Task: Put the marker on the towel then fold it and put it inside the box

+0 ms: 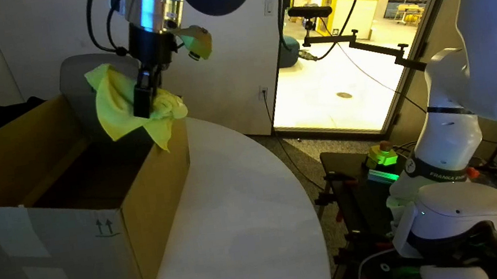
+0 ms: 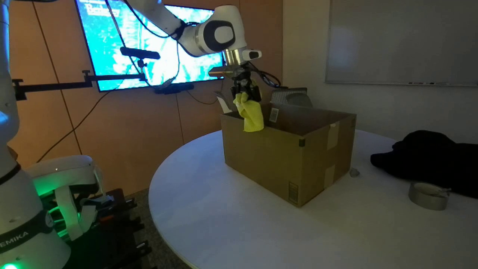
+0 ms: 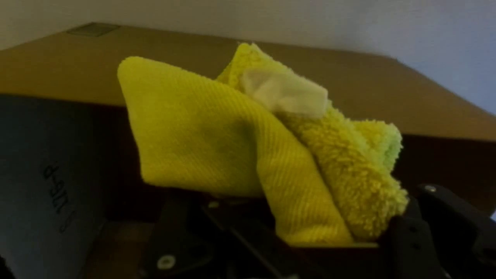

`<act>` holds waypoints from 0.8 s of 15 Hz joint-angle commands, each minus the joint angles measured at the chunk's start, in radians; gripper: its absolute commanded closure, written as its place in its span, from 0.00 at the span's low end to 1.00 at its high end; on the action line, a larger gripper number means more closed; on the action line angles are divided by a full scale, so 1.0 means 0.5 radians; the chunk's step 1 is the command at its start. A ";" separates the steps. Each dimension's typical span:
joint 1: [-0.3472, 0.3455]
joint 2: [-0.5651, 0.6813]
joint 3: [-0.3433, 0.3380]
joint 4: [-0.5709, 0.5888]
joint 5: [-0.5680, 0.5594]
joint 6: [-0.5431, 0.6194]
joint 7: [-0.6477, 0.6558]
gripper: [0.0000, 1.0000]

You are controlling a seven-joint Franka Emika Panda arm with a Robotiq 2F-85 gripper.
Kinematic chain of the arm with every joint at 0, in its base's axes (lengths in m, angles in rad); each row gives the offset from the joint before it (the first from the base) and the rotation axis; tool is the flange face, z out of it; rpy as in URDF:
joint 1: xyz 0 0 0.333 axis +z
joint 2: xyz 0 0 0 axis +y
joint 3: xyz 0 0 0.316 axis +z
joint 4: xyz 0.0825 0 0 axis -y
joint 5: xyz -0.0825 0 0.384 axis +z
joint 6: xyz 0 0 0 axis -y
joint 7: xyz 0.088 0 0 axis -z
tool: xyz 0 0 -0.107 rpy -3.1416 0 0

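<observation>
1. One claw [image 2: 245, 94] hangs above a corner of the box [image 2: 261, 157], clamped on the towel [image 1: 116, 101]; the wrist view shows its two fingers [image 3: 412, 244] with bunched folds between them. Just how wide they stand, I cannot tell.

2. One towel, yellow-green and crumpled, is in the claw, well above the surface of the desk [image 1: 239, 217], its loose corners drooping. In an exterior view its lower end overlaps the rim of the box; whether the two touch, I cannot tell.

3. One pale tag [image 3: 285, 93] shows against the towel's fluffy side in the wrist view.

4. One box, of brown cardboard, stands upright on the desk, its top uncovered. One side bears two printed arrows [image 1: 99, 225] pointing up and two pale strips [image 1: 13, 233]; one white label [image 2: 273, 115] sits on an inner wall.

5. One desk, white with a curved edge, is under the box. It also carries one roll of tape [image 2: 427, 196], one black heap [image 2: 429, 164] just behind the roll, and one small grey lump [image 2: 354, 172] just beside the box.

6. One lit screen [image 2: 112, 48] and one whiteboard [image 2: 403, 41] are on the walls in an exterior view.

7. The marker's place I cannot tell from any of the views.
</observation>
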 commanded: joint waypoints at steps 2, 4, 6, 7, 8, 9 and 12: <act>0.103 0.408 -0.083 0.588 -0.010 0.052 0.307 0.99; 0.128 0.578 -0.110 0.792 0.009 0.079 0.399 0.99; 0.150 0.747 -0.139 0.984 0.014 0.058 0.464 1.00; 0.148 0.832 -0.137 1.081 0.034 0.001 0.458 0.99; 0.143 0.908 -0.138 1.173 0.049 -0.055 0.449 0.98; 0.155 0.992 -0.153 1.259 0.029 -0.123 0.448 0.74; 0.135 1.194 -0.148 1.511 0.051 -0.340 0.390 0.67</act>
